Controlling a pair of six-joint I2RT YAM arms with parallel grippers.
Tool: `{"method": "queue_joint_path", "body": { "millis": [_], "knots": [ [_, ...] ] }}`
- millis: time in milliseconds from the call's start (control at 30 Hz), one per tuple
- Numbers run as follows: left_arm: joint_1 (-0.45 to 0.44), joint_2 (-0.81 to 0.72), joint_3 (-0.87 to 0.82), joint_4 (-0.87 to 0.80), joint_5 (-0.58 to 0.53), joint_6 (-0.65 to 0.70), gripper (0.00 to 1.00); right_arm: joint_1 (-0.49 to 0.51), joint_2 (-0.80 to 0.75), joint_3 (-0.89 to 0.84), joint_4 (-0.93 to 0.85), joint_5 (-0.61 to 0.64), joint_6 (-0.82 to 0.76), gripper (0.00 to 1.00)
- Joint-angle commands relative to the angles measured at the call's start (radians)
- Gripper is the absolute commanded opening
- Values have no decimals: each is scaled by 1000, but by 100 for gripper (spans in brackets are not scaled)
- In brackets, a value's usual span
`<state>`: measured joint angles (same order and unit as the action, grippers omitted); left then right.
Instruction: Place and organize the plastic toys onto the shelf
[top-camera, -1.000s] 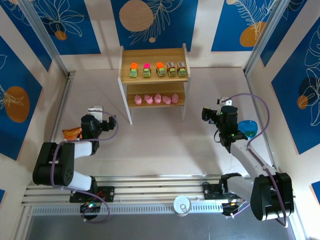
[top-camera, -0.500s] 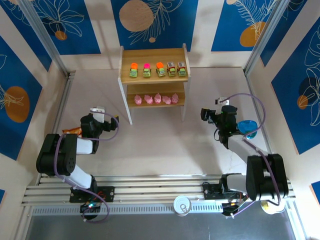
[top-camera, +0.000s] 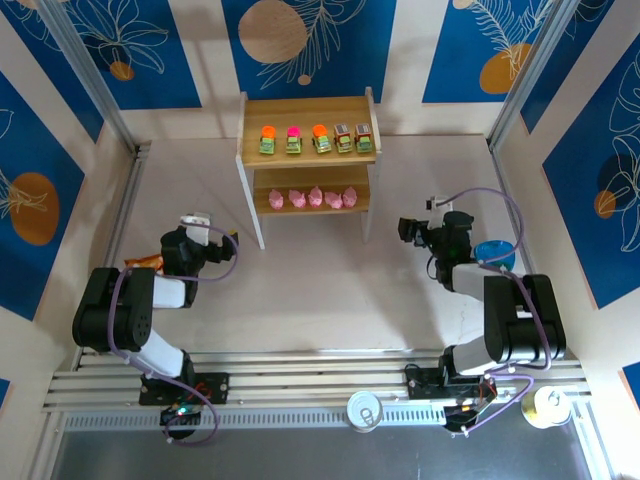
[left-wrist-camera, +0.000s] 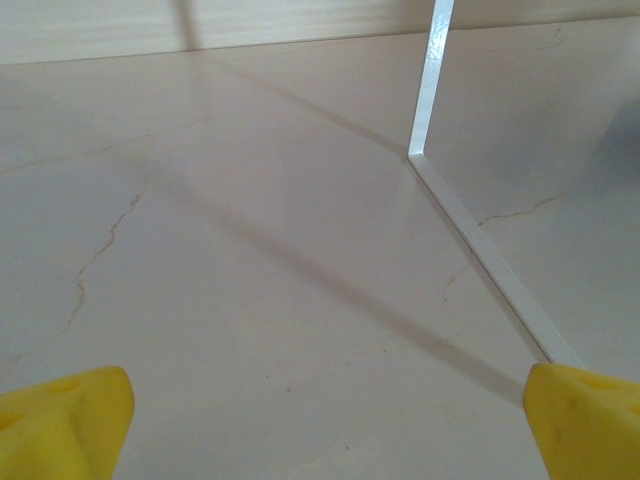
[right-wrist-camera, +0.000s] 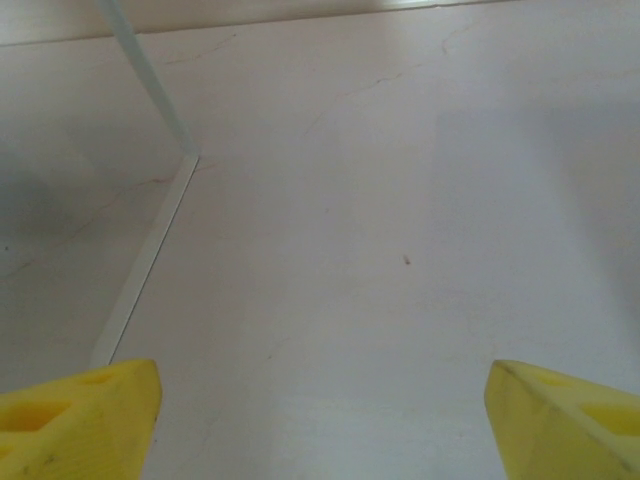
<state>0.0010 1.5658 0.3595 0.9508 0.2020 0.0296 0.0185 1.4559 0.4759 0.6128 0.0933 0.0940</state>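
Left gripper and right gripper both hang spread over the worktop, each well short of the shelf. Five pink figures line its lower board, upright as far as I can tell; five green cars line the top.

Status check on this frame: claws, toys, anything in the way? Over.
Left claw open, empty. Right claw open, empty. Five cars on shelf top board, five pink figures on lower board. Snack bag, bowl off to the sides.
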Motion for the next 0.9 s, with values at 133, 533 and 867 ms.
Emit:
{"method": "queue_joint_path", "body": {
  "millis": [133,533,867],
  "knots": [
    [5,3,2,22,10,14,100,7,43,-66,191,-43,-37,84],
    [5,3,1,25,11,13,100,-15,72,-55,190,-17,7,99],
    [5,3,-1,26,12,14,100,-15,68,-59,192,-13,6,99]
  ]
}}
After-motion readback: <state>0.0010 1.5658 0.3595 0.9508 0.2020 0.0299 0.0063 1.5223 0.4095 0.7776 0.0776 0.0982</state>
